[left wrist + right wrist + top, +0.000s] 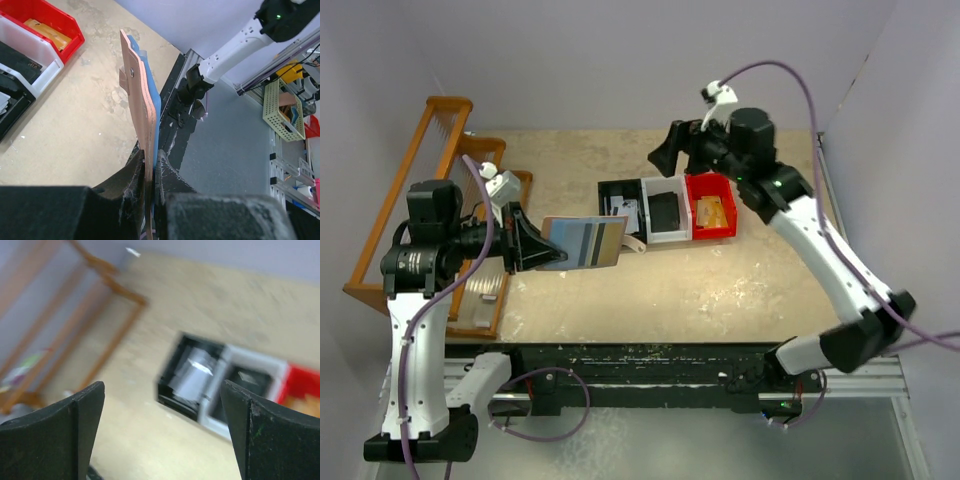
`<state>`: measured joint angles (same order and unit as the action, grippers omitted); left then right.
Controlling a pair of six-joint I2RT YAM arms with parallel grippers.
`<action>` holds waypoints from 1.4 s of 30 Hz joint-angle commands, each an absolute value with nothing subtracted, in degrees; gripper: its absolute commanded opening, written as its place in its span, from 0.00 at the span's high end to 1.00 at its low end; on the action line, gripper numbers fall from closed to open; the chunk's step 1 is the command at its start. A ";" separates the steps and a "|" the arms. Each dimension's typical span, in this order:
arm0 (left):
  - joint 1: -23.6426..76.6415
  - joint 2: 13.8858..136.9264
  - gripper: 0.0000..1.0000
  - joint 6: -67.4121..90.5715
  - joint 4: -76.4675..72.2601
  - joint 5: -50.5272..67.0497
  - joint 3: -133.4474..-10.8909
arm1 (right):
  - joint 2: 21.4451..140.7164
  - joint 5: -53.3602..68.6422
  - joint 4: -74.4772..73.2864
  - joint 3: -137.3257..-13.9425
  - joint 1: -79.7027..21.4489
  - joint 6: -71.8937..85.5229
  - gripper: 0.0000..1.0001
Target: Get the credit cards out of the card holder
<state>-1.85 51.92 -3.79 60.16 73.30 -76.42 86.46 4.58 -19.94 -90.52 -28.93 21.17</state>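
Pinching open card holder [585, 242] in left end effector [542, 245], up off worktop [720, 290]. Spread and empty at right end effector [668, 152], hovering by red bin [698, 186] with orange card [716, 211] inside. Probably between pulls; next, reaching across to holder and nipping edge of any card left.

The left gripper [525, 240] is clamping the left edge of the card holder [585, 243] and holding it open above the table [720, 290]. Its light blue lining, crossed by dark and tan bands, is facing up toward the camera. The right gripper [662, 157] is hovering by the far side of three bins sitting side by side: a black bin [603, 200], a white bin [668, 237] and a red bin [712, 232]. A tan-orange card [716, 211] is lying in the red bin. A wooden rack [448, 104] is standing along the table's left side.
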 commanded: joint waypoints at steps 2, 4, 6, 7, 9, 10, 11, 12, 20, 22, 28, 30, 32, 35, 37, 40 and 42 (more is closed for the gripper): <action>-1.93 52.30 1.00 -13.51 64.70 76.31 -76.54 | 76.92 32.12 -1.32 -89.22 -35.15 20.62 0.00; -1.93 52.11 1.00 -17.08 66.68 76.31 -76.58 | 78.51 34.53 -4.40 -93.03 -39.93 17.38 0.00; -1.93 52.12 1.00 -20.45 68.50 76.12 -76.76 | 80.68 36.49 -7.97 -96.37 -43.84 14.26 0.00; -1.93 52.29 1.00 -22.07 70.16 76.11 -77.02 | 81.44 37.00 -8.89 -97.16 -45.40 13.22 0.00; -1.93 52.70 1.00 -25.20 72.49 76.11 -77.30 | 82.38 38.00 -9.55 -97.51 -47.73 11.98 0.01; -1.93 52.88 1.00 -26.37 73.54 75.99 -77.37 | 82.93 38.62 -9.69 -97.48 -48.66 11.57 0.02; -1.93 53.09 1.00 -27.31 74.26 75.88 -77.35 | 83.39 38.97 -9.98 -97.59 -49.50 11.15 0.03; -1.93 53.32 1.00 -28.17 75.01 75.92 -77.30 | 83.94 39.03 -10.46 -97.90 -50.55 10.65 0.04; -1.92 53.48 1.00 -29.73 75.60 76.64 -77.38 | 87.92 39.57 -16.44 -100.51 -55.43 7.14 0.27; -1.93 53.40 1.00 -29.88 75.73 76.72 -77.51 | 87.90 39.69 -16.69 -100.02 -55.48 7.20 0.44; -1.93 53.22 1.00 -31.01 76.25 76.88 -77.99 | 85.65 39.07 -14.42 -97.53 -55.52 9.33 1.00; -1.93 53.34 0.83 -30.26 75.38 76.65 -78.00 | 84.43 38.62 -11.88 -96.50 -55.46 10.74 1.00; -1.93 53.45 0.56 -28.06 73.69 76.88 -77.97 | 82.73 33.61 -8.14 -95.02 -55.40 12.87 1.00; -1.93 52.84 0.29 -22.21 68.67 78.33 -77.01 | 78.81 26.16 1.69 -90.32 -55.37 19.61 1.00; -1.93 51.31 0.23 -15.00 62.67 79.38 -75.11 | 75.41 22.15 11.54 -84.58 -55.37 26.60 1.00; -1.93 48.90 0.24 -0.69 50.96 80.69 -72.02 | 70.82 15.28 30.07 -74.14 -55.44 35.35 1.00; -1.93 47.43 0.27 7.04 42.50 81.48 -69.87 | 70.05 13.84 39.25 -68.73 -55.68 41.20 1.00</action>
<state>-1.85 50.30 -12.25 61.45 77.28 -72.79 73.19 22.37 11.51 -76.62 -55.48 26.20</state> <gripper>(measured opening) 0.759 0.040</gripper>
